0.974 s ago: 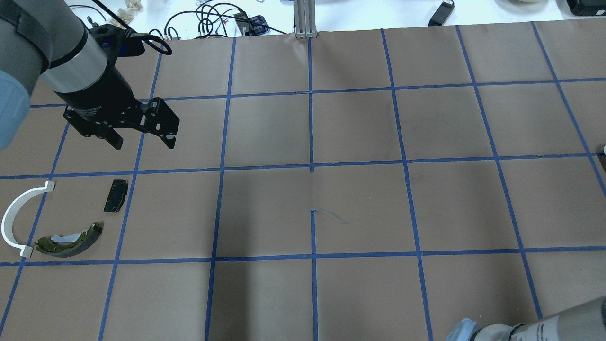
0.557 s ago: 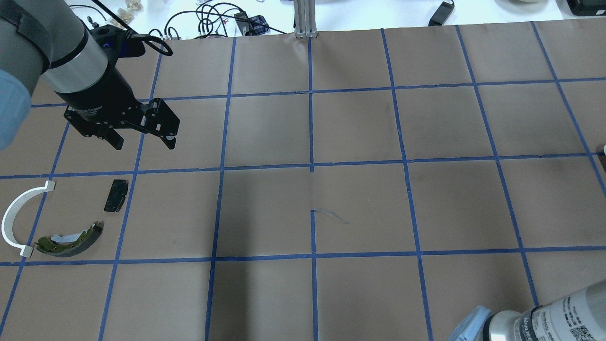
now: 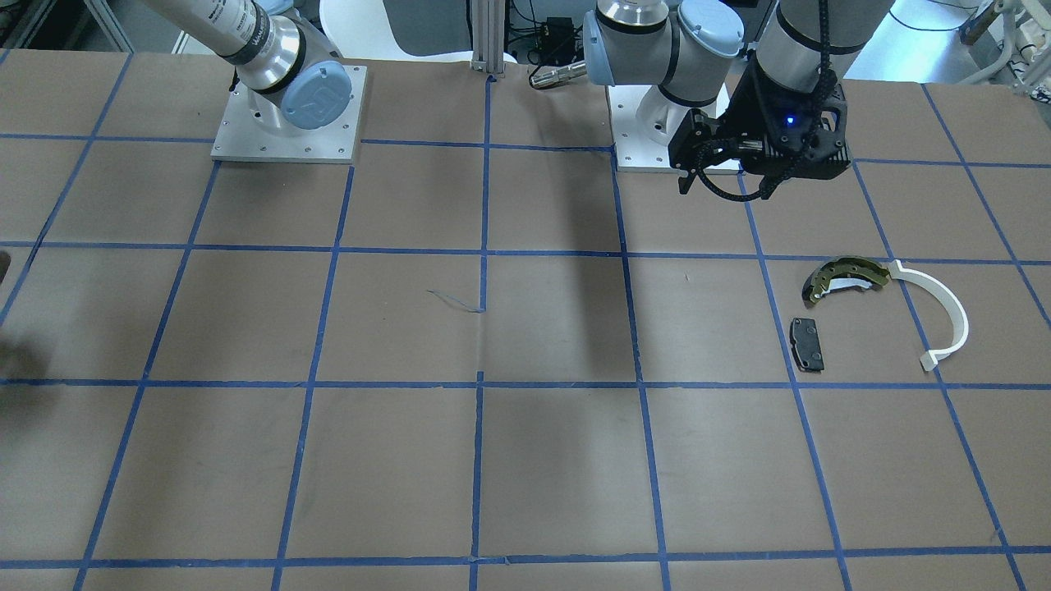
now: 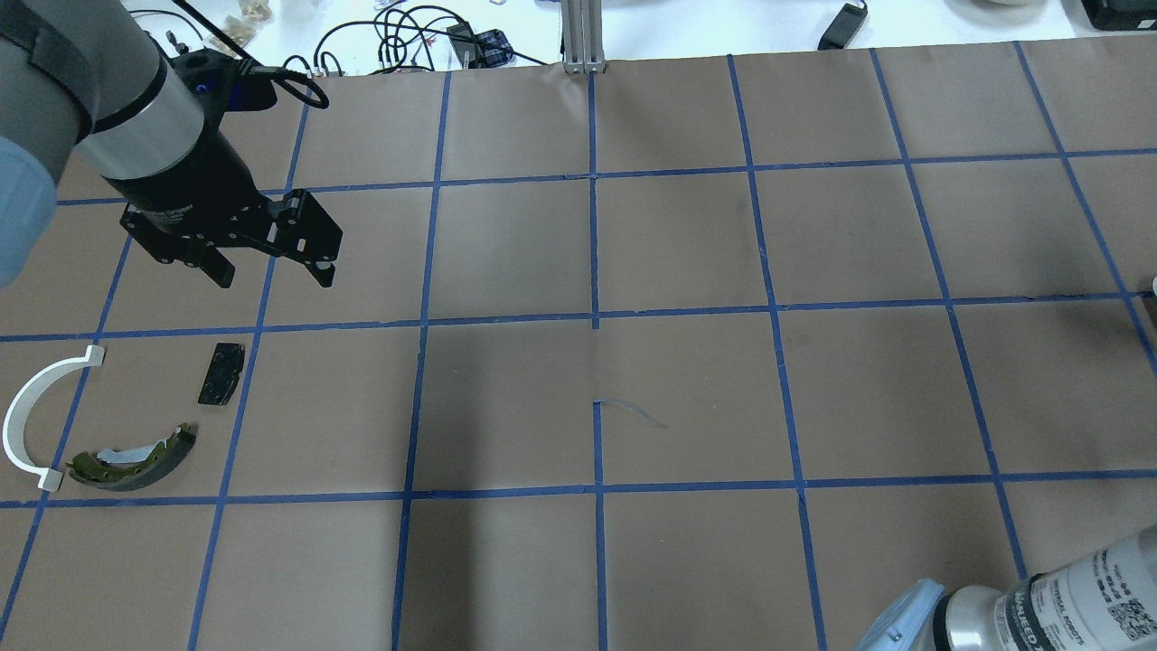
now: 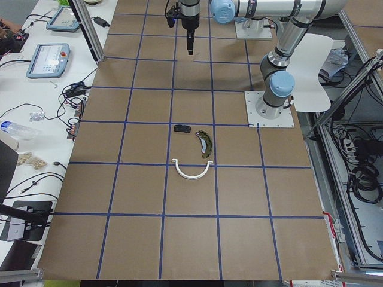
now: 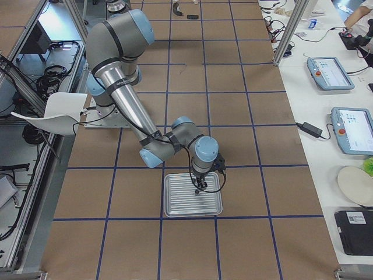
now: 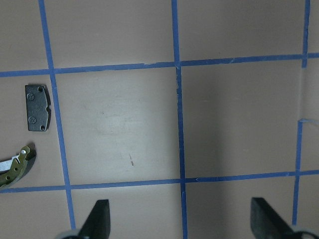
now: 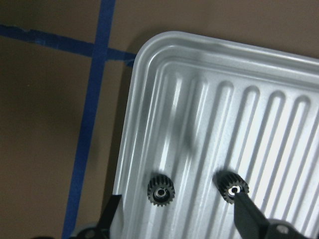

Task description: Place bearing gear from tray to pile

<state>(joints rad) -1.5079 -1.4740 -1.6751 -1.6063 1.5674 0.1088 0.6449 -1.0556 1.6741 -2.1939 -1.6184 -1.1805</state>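
Observation:
Two small black bearing gears lie in the ribbed silver tray, away from its corners. My right gripper is open just above them, one gear between its fingertips and the other at the right fingertip. The tray and right gripper also show in the exterior right view. The pile lies on the table: olive-yellow brake shoe, white arc, black pad. My left gripper is open and empty, high above the table beyond the pad.
Brown paper with a blue tape grid covers the table. Cables and devices lie past its far edge. The two arm bases stand at the robot's side. The pile also shows in the front view.
The right arm's elbow has come further into the overhead view's lower right corner. The left gripper has barely moved. The pile is unchanged.

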